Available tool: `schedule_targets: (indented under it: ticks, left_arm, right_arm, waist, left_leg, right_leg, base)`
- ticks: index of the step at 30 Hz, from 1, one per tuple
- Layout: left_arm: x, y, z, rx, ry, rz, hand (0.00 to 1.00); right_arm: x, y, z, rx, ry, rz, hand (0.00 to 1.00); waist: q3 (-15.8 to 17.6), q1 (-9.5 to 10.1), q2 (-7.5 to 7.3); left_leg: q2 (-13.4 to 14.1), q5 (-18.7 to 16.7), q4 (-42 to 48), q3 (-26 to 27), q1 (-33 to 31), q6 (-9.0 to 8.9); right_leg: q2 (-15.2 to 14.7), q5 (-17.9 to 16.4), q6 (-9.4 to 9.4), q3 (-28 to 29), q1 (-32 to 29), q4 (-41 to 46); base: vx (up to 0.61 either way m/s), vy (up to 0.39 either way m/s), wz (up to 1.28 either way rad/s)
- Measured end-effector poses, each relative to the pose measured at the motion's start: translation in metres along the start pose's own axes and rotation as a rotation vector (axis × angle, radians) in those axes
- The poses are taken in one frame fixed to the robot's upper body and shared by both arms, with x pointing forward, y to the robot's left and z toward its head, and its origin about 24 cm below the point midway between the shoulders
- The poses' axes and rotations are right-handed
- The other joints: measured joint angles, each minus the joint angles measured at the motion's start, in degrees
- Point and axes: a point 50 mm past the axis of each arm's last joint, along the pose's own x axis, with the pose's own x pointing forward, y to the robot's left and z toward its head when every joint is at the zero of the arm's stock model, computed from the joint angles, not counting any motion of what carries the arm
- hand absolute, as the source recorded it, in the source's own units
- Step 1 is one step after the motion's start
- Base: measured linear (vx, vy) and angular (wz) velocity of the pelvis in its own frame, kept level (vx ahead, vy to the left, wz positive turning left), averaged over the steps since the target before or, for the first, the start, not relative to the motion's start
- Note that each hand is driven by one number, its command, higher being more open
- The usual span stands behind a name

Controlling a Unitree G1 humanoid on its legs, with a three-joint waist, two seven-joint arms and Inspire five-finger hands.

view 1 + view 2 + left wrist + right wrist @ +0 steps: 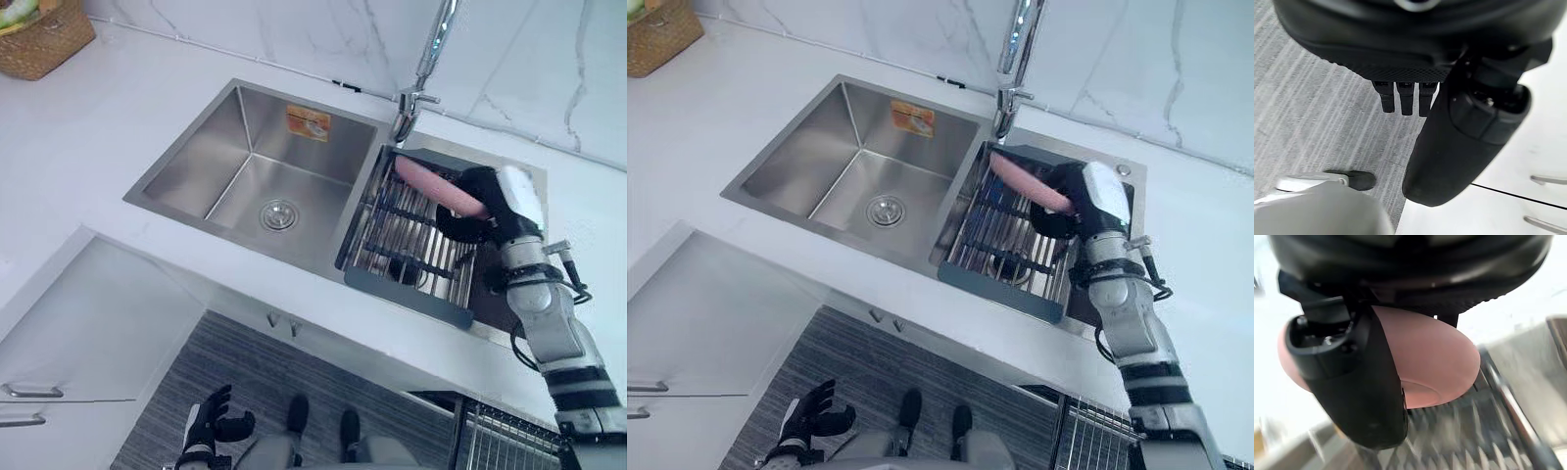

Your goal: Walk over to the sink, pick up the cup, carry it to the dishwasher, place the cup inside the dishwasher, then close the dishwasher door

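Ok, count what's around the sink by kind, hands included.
cup: 1
sink: 1
tap: 1
drying rack: 1
basket: 1
hands: 2, right hand curled round the cup, left hand open
Total: 7

Quick rundown of your bot's hardware. Your right robot hand [497, 217] is a chunky matte-black unit with a glossy white cover [521, 196] on one side. The silver-grey right arm [549, 318] behind it is built from rounded metal segments, with a black band [580, 377] further along. Up close, its fat black thumb [1359, 391] is smooth plastic with a couple of tiny shiny screws [1327, 340] at the base. Your left robot hand [211, 423] is the same black with a white strip [192, 423] down its side. Its squared-off black fingertips [1406, 100] stick out under a finely dimpled palm edge [1400, 68].
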Motion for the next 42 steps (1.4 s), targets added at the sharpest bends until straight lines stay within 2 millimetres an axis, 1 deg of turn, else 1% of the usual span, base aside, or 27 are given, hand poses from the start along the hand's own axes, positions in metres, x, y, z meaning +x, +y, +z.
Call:
schedule_targets:
  ticks: [3, 5, 8, 10, 12, 14, 16, 17, 19, 20, 21, 23, 24, 25, 26, 27, 28, 29, 30, 31, 32, 33, 34, 35, 36, 38, 42]
  left_arm:
    - [0.001, 0.0, 0.002, -0.001, -0.005, -0.002, 0.9]
    - [0.001, 0.0, 0.001, -0.009, 0.008, 0.005, 0.9]
    - [0.003, -0.001, 0.003, -0.021, 0.002, 0.008, 0.9]
    - [0.003, -0.002, 0.004, -0.026, 0.0, 0.007, 0.9]
    - [0.003, -0.003, 0.004, -0.039, 0.002, 0.011, 0.9]
    - [0.002, -0.003, 0.002, -0.064, 0.008, 0.024, 0.9]
    - [0.002, -0.002, 0.001, -0.075, 0.011, 0.028, 0.9]
    - [0.002, -0.003, 0.003, -0.078, 0.006, 0.028, 0.9]
    - [0.004, -0.007, 0.006, -0.089, -0.004, 0.033, 0.9]
    - [0.005, -0.009, 0.009, -0.101, -0.01, 0.035, 0.9]
    - [0.005, -0.01, 0.01, -0.108, -0.012, 0.034, 0.9]
    - [0.004, -0.012, 0.005, -0.145, 0.021, 0.051, 0.9]
    - [0.004, -0.012, 0.005, -0.158, 0.025, 0.053, 0.9]
    - [0.004, -0.011, 0.005, -0.157, 0.026, 0.053, 0.9]
    - [0.004, -0.011, 0.004, -0.157, 0.027, 0.053, 0.9]
    - [0.005, -0.012, 0.006, -0.161, 0.021, 0.054, 0.9]
    - [0.005, -0.012, 0.005, -0.165, 0.028, 0.055, 0.9]
    - [0.004, -0.013, 0.003, -0.171, 0.036, 0.053, 0.9]
    - [0.002, -0.019, -0.003, -0.185, 0.061, 0.044, 0.9]
    - [0.0, -0.021, -0.005, -0.194, 0.057, 0.044, 0.9]
    - [-0.001, -0.02, -0.006, -0.192, 0.055, 0.047, 0.9]
    - [0.0, -0.018, -0.009, -0.18, 0.07, 0.047, 0.9]
    - [-0.002, -0.021, -0.014, -0.185, 0.091, 0.044, 0.9]
    - [-0.003, -0.023, -0.016, -0.191, 0.1, 0.042, 0.9]
    - [-0.004, -0.025, -0.017, -0.194, 0.103, 0.039, 0.9]
    - [-0.005, -0.031, -0.017, -0.204, 0.106, 0.026, 0.9]
    - [-0.005, -0.038, -0.014, -0.216, 0.107, 0.011, 0.9]
  right_arm:
    - [-0.009, -0.024, 0.01, 0.013, -0.048, -0.132, 0.3]
    - [-0.012, -0.039, 0.027, 0.037, -0.126, -0.241, 0.3]
    - [-0.014, -0.044, 0.04, 0.06, -0.19, -0.283, 0.3]
    - [-0.026, -0.045, 0.049, 0.06, -0.228, -0.282, 0.3]
    - [-0.035, -0.047, 0.058, 0.07, -0.262, -0.287, 0.3]
    - [-0.048, -0.049, 0.072, 0.096, -0.316, -0.305, 0.3]
    - [-0.053, -0.052, 0.078, 0.103, -0.341, -0.318, 0.3]
    - [-0.055, -0.055, 0.083, 0.11, -0.361, -0.34, 0.3]
    - [-0.057, -0.057, 0.087, 0.113, -0.381, -0.359, 0.3]
    - [-0.059, -0.056, 0.086, 0.115, -0.378, -0.354, 0.3]
    - [-0.061, -0.055, 0.085, 0.114, -0.369, -0.348, 0.3]
    - [-0.068, -0.051, 0.077, 0.108, -0.321, -0.337, 0.3]
    - [-0.074, -0.05, 0.069, 0.094, -0.267, -0.334, 0.3]
    - [-0.079, -0.049, 0.059, 0.07, -0.213, -0.321, 0.3]
    - [-0.08, -0.049, 0.053, 0.058, -0.186, -0.314, 0.3]
    - [-0.082, -0.048, 0.037, 0.023, -0.11, -0.304, 0.3]
    - [-0.083, -0.046, 0.031, 0.014, -0.079, -0.297, 0.3]
    - [-0.084, -0.044, 0.023, 0.008, -0.042, -0.289, 0.3]
    - [-0.091, -0.042, 0.008, -0.007, 0.045, -0.276, 0.3]
    - [-0.101, -0.041, -0.004, -0.026, 0.12, -0.272, 0.3]
    - [-0.105, -0.041, -0.008, -0.035, 0.151, -0.269, 0.3]
    - [-0.115, -0.039, -0.019, -0.042, 0.22, -0.27, 0.3]
    - [-0.125, -0.034, -0.031, -0.047, 0.304, -0.255, 0.3]
    - [-0.135, -0.029, -0.04, -0.042, 0.373, -0.243, 0.3]
    - [-0.142, -0.026, -0.045, -0.038, 0.42, -0.234, 0.3]
    - [-0.17, -0.012, -0.061, -0.02, 0.594, -0.188, 0.3]
    - [-0.189, -0.005, -0.07, -0.017, 0.689, -0.146, 0.3]
  waist:
    - [-0.06, -0.67, 0.02]
    - [-0.07, -1.47, 0.01]
    - [-0.07, -1.18, 0.01]
    - [-0.18, -1.3, 0.1]
    - [-0.21, -1.3, 0.06]
    - [-0.2, -1.52, 0.04]
    - [-0.2, -1.72, 0.03]
    - [-0.27, -2.1, -0.04]
    - [-0.46, -2.48, -0.38]
    - [-0.57, -2.45, -0.82]
    - [-0.64, -2.25, -0.97]
    - [-0.87, -2.43, -1.41]
    - [-0.83, -2.64, -1.37]
    - [-0.88, -2.76, -1.47]
    - [-0.9, -2.89, -1.47]
    - [-1.04, -3.49, -1.47]
    - [-1.19, -3.96, -1.31]
    - [-1.63, -4.04, -0.56]
    - [-3.43, -3.9, 1.86]
    - [-4.02, -3.78, 1.65]
    - [-4.2, -4.36, 0.71]
    - [-4.59, -5.02, 0.43]
    - [-5.31, -5.18, 1.55]
    - [-5.68, -5.05, 2.21]
    - [-5.65, -5.1, 2.45]
    - [-5.71, -5.35, 3.1]
    - [-5.13, -5.93, 4.64]
  left_leg:
    - [0.06, -0.79, 0.02, 0.09, 0.35, -0.33]
    - [0.01, -2.06, 2.72, 1.56, -0.68, -0.38]
    - [-0.4, -4.15, 8.29, 1.45, -2.91, -0.26]
    - [0.05, -6.22, 9.82, 2.11, -3.06, -0.66]
    - [0.63, -7.07, 10.57, 4.58, -3.45, -0.59]
    - [1.78, -8.92, 13.54, 9.75, -4.27, -0.31]
    - [2.76, -10.59, 15.68, 13.1, -4.32, -0.24]
    - [3.85, -12.11, 17.56, 16.51, -4.54, -0.12]
    - [4.98, -13.31, 19.32, 20.92, -4.92, -0.11]
    - [5.77, -13.69, 20.74, 24.31, -5.0, 0.17]
    - [6.12, -14.15, 21.43, 25.71, -4.95, 0.36]
    - [6.96, -15.64, 22.83, 29.79, -4.65, 0.62]
    - [7.93, -16.56, 24.02, 31.72, -4.72, 0.6]
    - [8.67, -17.78, 25.38, 33.68, -4.32, 0.22]
    - [9.13, -18.6, 26.2, 34.76, -4.01, -0.09]
    - [10.38, -21.31, 29.52, 36.34, -4.15, -1.47]
    - [10.75, -21.87, 29.99, 35.94, -4.45, -2.31]
    - [11.2, -21.94, 29.07, 35.35, -4.39, -2.45]
    - [12.98, -21.25, 26.08, 35.55, -4.42, -2.56]
    - [13.3, -20.95, 24.86, 37.15, -4.18, -3.26]
    - [12.5, -20.73, 24.52, 37.5, -3.59, -3.68]
    - [12.32, -20.77, 25.27, 37.34, -3.84, -4.26]
    - [12.49, -19.69, 24.17, 35.64, -4.22, -4.74]
    - [12.57, -19.02, 23.18, 34.65, -4.1, -4.58]
    - [12.56, -18.61, 22.55, 34.53, -3.7, -4.68]
    - [12.64, -17.19, 20.71, 34.57, -2.86, -4.89]
    - [12.35, -16.54, 19.21, 34.96, -1.48, -4.97]
  right_leg:
    - [0.01, -0.38, -0.02, 0.06, 0.18, 0.46]
    - [0.19, -0.46, -0.03, 1.76, -0.68, 1.51]
    - [0.57, -0.41, -0.07, 4.54, -2.12, 2.96]
    - [1.39, -0.36, -0.16, 7.07, -2.89, 3.2]
    - [1.99, -0.4, -0.17, 9.25, -4.23, 4.14]
    - [3.35, -0.28, -0.01, 13.88, -6.02, 5.85]
    - [4.4, -0.09, 0.28, 16.92, -6.35, 6.39]
    - [5.5, 0.21, 0.86, 19.79, -6.96, 6.64]
    - [5.49, 0.35, 1.09, 20.03, -8.87, 7.47]
    - [4.26, -0.03, 0.51, 17.1, -10.38, 8.67]
    - [3.43, -0.04, 0.52, 14.94, -11.14, 9.57]
    - [0.31, -0.11, 0.41, 7.67, -13.35, 12.63]
    - [-1.48, -0.83, -0.12, 3.57, -14.57, 15.62]
    - [-2.96, -2.54, -1.12, 1.83, -15.51, 20.66]
    - [-3.47, -3.93, -0.93, 1.61, -15.6, 22.99]
    - [-3.31, -6.68, -0.4, 1.26, -15.62, 24.09]
    - [-2.01, -6.4, -0.09, 1.94, -15.63, 22.72]
    - [-0.85, -5.88, -0.44, 2.26, -15.09, 20.33]
    - [0.73, -5.74, -1.0, 1.22, -14.0, 17.08]
    - [-0.13, -7.19, -0.74, 1.27, -15.4, 22.99]
    - [-1.08, -7.53, -0.14, 2.15, -14.83, 23.3]
    - [-1.2, -9.09, 0.46, 4.07, -13.34, 20.14]
    - [0.49, -7.41, -0.1, 4.94, -12.92, 17.15]
    - [1.45, -6.25, -0.76, 5.7, -12.62, 15.61]
    - [1.81, -5.85, -0.92, 6.02, -12.24, 15.02]
    - [2.59, -5.29, -1.14, 7.0, -11.88, 14.05]
    - [2.75, -5.25, -1.11, 7.71, -11.08, 13.21]
  base:
    - [0.0, -0.006, -0.02]
    - [-0.01, -0.018, -0.28]
    - [-0.02, -0.024, -0.52]
    - [-0.04, -0.043, -0.65]
    - [-0.04, -0.024, -0.74]
    - [-0.02, 0.0, -1.11]
    - [-0.01, 0.025, -1.16]
    - [-0.02, 0.034, -1.26]
    - [-0.08, 0.041, -1.42]
    - [-0.09, 0.036, -1.39]
    - [-0.1, 0.02, -1.32]
    - [-0.06, -0.006, -0.99]
    - [-0.04, -0.042, -0.79]
    - [-0.04, -0.057, -0.69]
    - [-0.05, -0.104, -0.81]
    - [-0.04, -0.095, -0.65]
    - [-0.04, -0.085, -0.69]
    - [-0.04, -0.043, -0.63]
    - [-0.06, -0.07, -0.8]
    - [-0.01, -0.113, -0.68]
    - [0.06, -0.151, -0.47]
    - [0.09, -0.123, -0.46]
    - [0.1, -0.103, -0.62]
    - [0.1, -0.058, -0.55]
    - [0.17, -0.082, -0.43]
    - [0.17, -0.083, -0.29]
    - [0.1, -0.021, -0.14]
